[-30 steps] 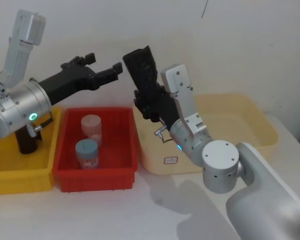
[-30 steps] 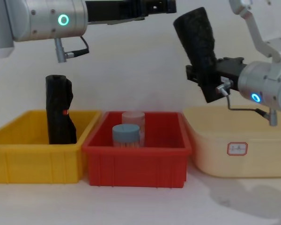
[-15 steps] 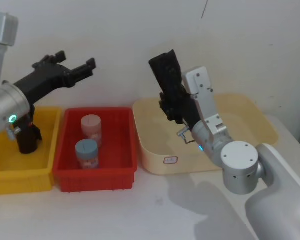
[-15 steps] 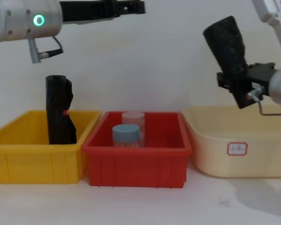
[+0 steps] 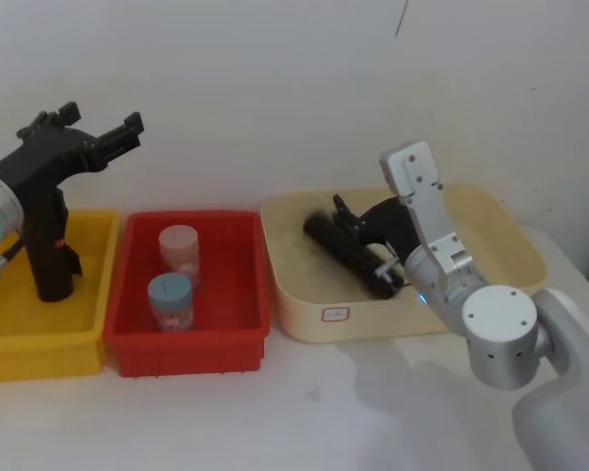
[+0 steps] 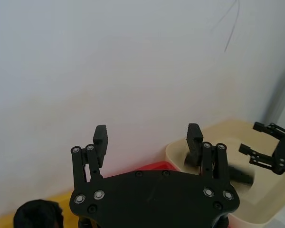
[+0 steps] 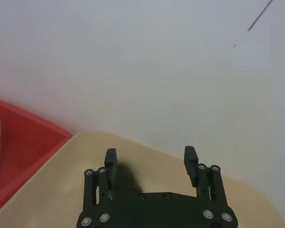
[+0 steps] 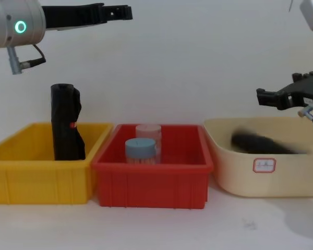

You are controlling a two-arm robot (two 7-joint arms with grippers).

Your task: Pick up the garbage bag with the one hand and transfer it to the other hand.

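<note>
- Right gripper (image 8: 274,98), on the blue-lit arm, is hovering just above the cream bin (image 8: 281,179). Its fingers are spread and are gripping nothing. The wrist is bending so that the fingers are pointing toward 9 o'clock in the chest view.
- Garbage bag (image 5: 346,248) is lying on its side inside the cream bin, below that gripper, with its length running from 10 to 4 o'clock in the head view.
- Left gripper (image 8: 122,11), on the green-lit arm, is hanging high above the yellow bin (image 8: 21,182). Its fingers are wide apart and empty, and the forearm is reaching level toward 3 o'clock.
- Second black roll (image 8: 65,122), bearing a red mark, is standing upright in the yellow bin, at 9 o'clock of the red bin (image 8: 151,185).
</note>
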